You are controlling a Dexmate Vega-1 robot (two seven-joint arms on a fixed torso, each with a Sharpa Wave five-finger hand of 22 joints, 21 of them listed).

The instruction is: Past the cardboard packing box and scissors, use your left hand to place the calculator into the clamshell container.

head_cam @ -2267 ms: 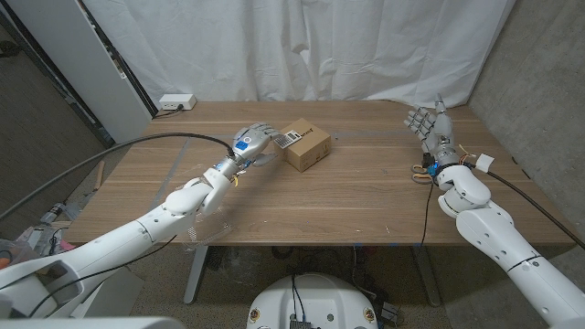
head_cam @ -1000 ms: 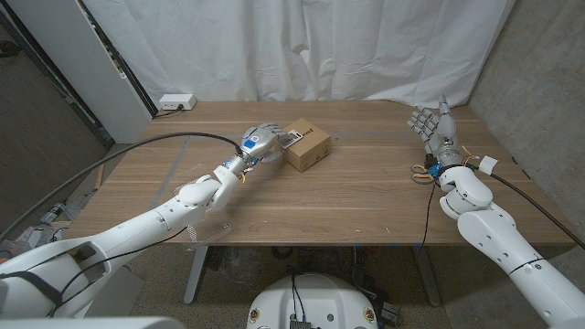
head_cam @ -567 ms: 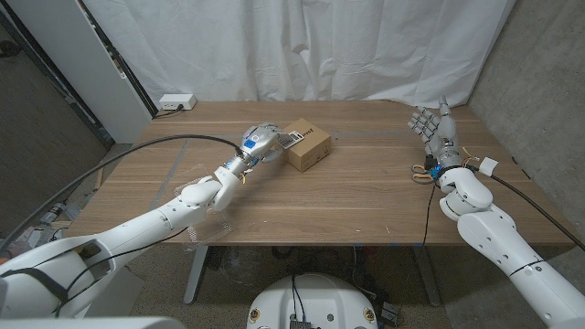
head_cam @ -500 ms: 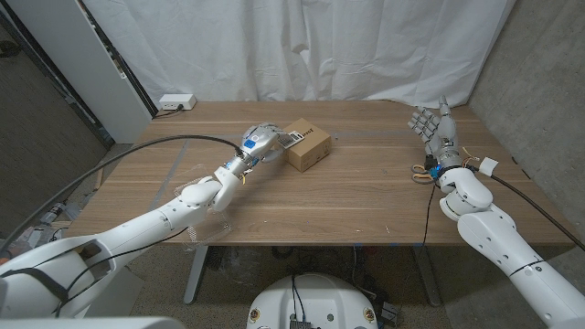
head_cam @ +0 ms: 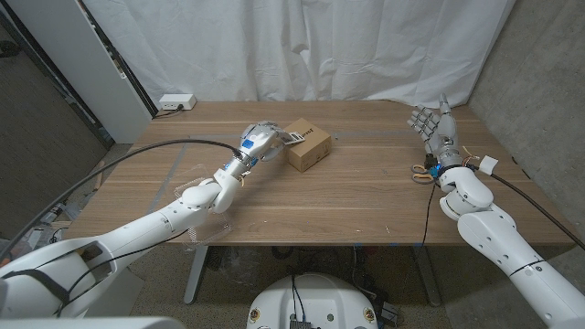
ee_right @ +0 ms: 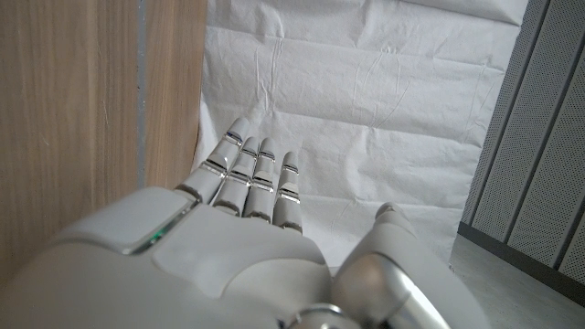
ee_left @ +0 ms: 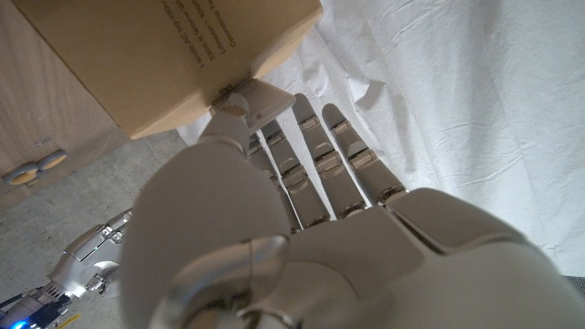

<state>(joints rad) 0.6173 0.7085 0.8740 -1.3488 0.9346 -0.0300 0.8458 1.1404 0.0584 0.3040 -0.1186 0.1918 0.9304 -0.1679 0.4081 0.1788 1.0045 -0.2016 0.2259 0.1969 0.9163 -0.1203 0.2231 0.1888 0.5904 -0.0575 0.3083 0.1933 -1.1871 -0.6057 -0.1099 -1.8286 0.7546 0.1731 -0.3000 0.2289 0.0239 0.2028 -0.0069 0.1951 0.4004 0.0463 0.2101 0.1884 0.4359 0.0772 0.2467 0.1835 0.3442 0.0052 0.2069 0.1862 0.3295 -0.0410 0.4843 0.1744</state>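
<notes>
Left arm is reaching in from the lower left of the head view, stretched diagonally toward upper centre of the frame. Left hand (head_cam: pixel 259 142) is hovering just left of the cardboard packing box (head_cam: pixel 306 144), fingers pointing at it. In the head view something flat with dark stripes is sticking out between hand and box; cannot tell whether it is the calculator or a label on the box. Left wrist view: left hand's fingers (ee_left: pixel 315 155) are lying straight and side by side, close together, thumb tip touching or nearly touching the box corner (ee_left: pixel 174 55). Something is gripped there, but what the hand is holding cannot be told.

Box is sitting upper centre of the wooden bench (head_cam: pixel 347 196), turned at an angle.

Right arm is coming in from the lower right corner. Right hand (head_cam: pixel 430 122) is standing upright at the right side of the frame, fingers pointing up and slightly apart, holding nothing. Right wrist view: fingers (ee_right: pixel 260 178) are extended straight, nearly together, thumb off to the side, against the white curtain (head_cam: pixel 302 46).

Scissors (head_cam: pixel 420 172) are lying on the bench just below the right hand, beside the wrist, partly hidden.

White power strip (head_cam: pixel 175 102) is sitting at the bench's far left corner, upper left of the frame.
</notes>
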